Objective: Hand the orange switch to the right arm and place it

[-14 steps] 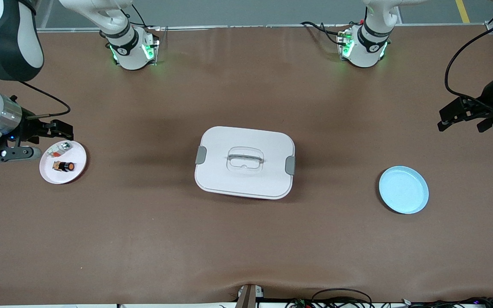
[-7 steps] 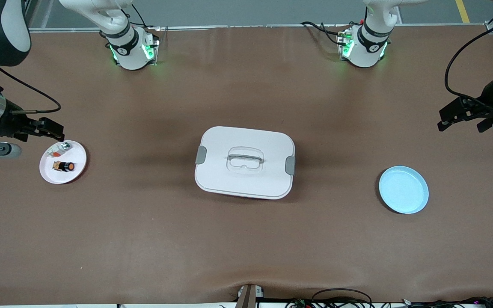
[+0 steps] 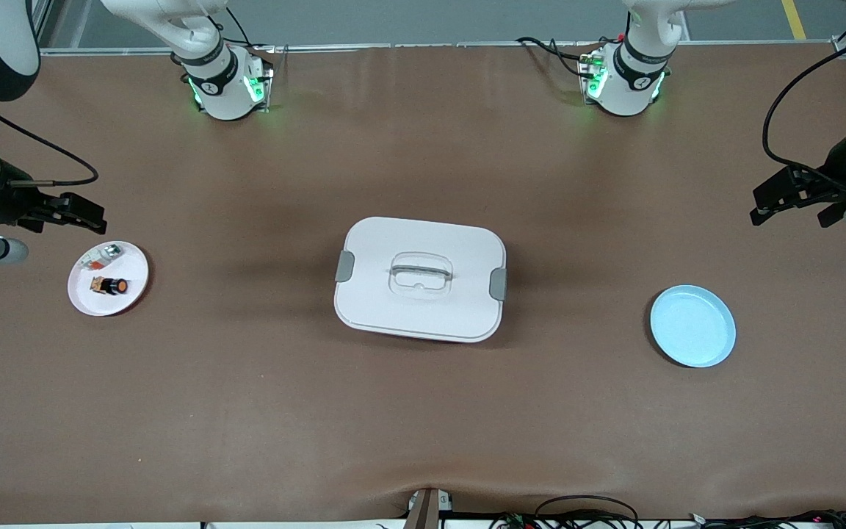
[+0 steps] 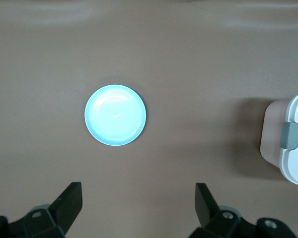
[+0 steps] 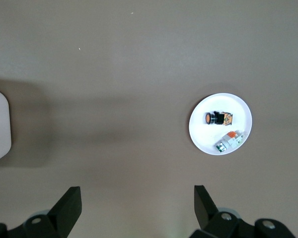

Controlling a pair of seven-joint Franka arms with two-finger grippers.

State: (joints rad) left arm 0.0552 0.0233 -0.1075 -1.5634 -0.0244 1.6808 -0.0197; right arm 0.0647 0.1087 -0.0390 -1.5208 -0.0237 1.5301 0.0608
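Note:
The orange switch (image 3: pixel 111 285) is a tiny black cylinder with an orange face, lying on its side on a small white plate (image 3: pixel 133 290) at the right arm's end of the table. It also shows in the right wrist view as the orange switch (image 5: pixel 217 118) on the white plate (image 5: pixel 203 136). My right gripper (image 3: pixel 92 214) hangs open and empty over bare table beside that plate. In its own wrist view the right gripper (image 5: pixel 137 196) has its jaws standing wide apart. My left gripper (image 3: pixel 761 206) waits open and empty over the left arm's end, with the left gripper (image 4: pixel 138 193) over bare table.
A silvery-white part with a red bit (image 3: pixel 106 254) shares the white plate. A white lidded box (image 3: pixel 420 278) with grey latches sits mid-table. A light blue plate (image 3: pixel 692 326) lies toward the left arm's end, nearer the front camera than the left gripper.
My right gripper has drawn back from over the white plate's edge toward the right arm's end of the table. The left arm has not moved.

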